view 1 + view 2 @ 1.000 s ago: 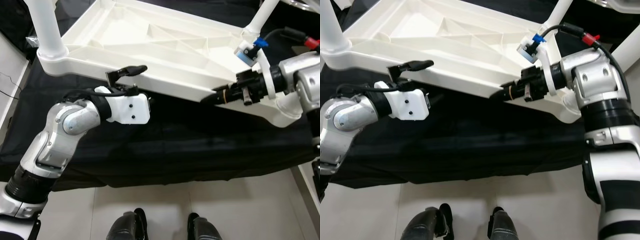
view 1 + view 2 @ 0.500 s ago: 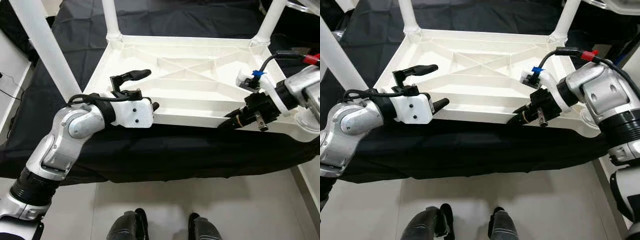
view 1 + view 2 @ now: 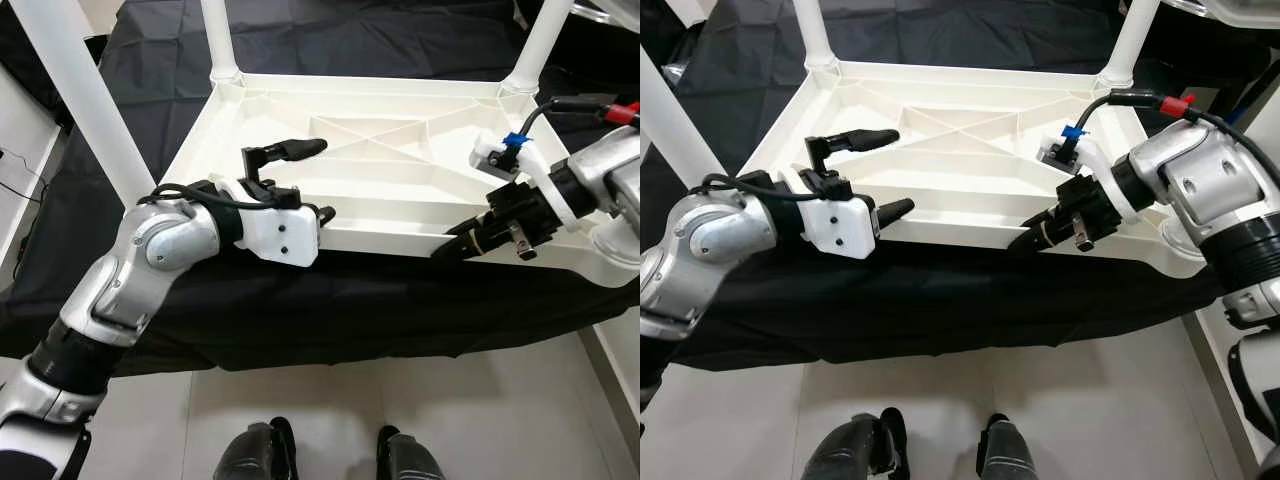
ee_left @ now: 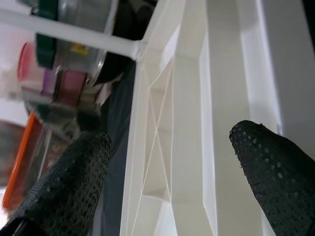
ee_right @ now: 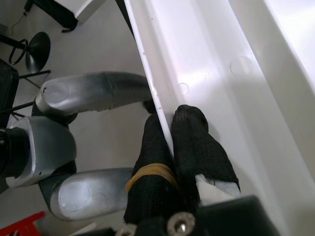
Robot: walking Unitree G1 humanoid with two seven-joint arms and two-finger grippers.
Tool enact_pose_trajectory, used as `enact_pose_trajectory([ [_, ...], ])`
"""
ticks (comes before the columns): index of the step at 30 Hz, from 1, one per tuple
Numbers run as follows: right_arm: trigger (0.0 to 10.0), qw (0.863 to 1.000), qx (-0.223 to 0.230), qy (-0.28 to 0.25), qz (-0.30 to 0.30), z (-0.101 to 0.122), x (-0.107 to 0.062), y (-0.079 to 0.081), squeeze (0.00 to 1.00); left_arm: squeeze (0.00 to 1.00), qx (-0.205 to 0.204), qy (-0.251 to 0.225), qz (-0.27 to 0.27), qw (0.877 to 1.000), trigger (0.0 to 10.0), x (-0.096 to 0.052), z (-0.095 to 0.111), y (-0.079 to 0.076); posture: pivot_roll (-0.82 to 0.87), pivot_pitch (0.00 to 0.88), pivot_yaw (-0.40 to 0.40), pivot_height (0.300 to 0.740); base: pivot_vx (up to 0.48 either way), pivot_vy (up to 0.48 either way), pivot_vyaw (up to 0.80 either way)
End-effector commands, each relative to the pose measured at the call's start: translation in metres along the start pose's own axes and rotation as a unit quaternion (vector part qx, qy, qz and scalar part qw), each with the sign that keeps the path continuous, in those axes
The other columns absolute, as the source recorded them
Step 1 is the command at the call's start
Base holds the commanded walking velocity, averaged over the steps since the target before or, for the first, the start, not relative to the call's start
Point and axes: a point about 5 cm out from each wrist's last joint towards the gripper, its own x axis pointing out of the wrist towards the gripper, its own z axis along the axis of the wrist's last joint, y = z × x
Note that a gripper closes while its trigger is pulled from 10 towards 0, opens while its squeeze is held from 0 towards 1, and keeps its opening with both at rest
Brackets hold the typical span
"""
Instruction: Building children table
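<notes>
The white plastic children's table [image 3: 400,128] lies upside down on a black cloth, with its white legs [image 3: 82,100] pointing up. My left gripper [image 3: 305,185] is open at the near rim. One finger reaches over the ribbed underside and the other sits in front of the rim; in the left wrist view both fingertips [image 4: 275,167] stand wide apart with the frame between them. My right gripper [image 3: 1025,240] is shut on the thin near rim toward the right corner, with its fingers [image 5: 194,142] pinching the edge.
The black cloth [image 3: 400,310] covers the low surface and hangs over its near edge, above the pale floor [image 3: 330,420]. My feet [image 3: 260,455] stand just in front. Coloured containers [image 4: 54,73] sit beyond the table in the left wrist view.
The table was tilted up and close a second ago and now lies flat on the cloth. My left gripper has slid right along the near rim. The right gripper keeps its hold.
</notes>
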Motion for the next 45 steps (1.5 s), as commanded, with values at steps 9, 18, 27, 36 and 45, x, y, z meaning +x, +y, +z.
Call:
enact_pose_trajectory([
  [9,0.0,0.998,-0.047,-0.03,0.04,0.016,-0.003,0.008,0.0,1.0,-0.04,-0.03,-0.11,0.993,10.0,0.001,0.005,-0.02,-0.04,0.26,0.013,0.74,0.0,0.0,0.0],
  [18,0.0,0.998,-0.041,-0.023,0.042,0.01,0.003,0.007,0.0,1.0,-0.069,-0.047,-0.177,0.981,10.0,0.003,0.014,-0.056,-0.04,0.268,0.019,0.74,0.0,0.0,0.0],
  [27,0.0,0.998,-0.035,-0.023,0.048,0.006,0.009,0.006,0.0,1.0,-0.093,-0.054,-0.172,0.979,10.0,0.009,0.019,-0.066,-0.03,0.276,0.031,0.74,0.0,0.0,0.0],
  [36,0.0,0.998,-0.033,-0.02,0.046,0.003,0.012,0.005,0.0,0.0,-0.234,-0.07,0.004,0.97,10.0,0.0,0.005,-0.001,-0.03,0.278,0.03,0.74,0.0,0.0,0.0],
  [45,0.0,0.998,-0.032,-0.017,0.042,0.002,0.01,0.004,0.0,0.0,-0.307,-0.179,-0.092,0.93,10.0,-0.021,0.036,-0.005,-0.03,0.282,0.03,0.74,0.0,0.0,0.0],
])
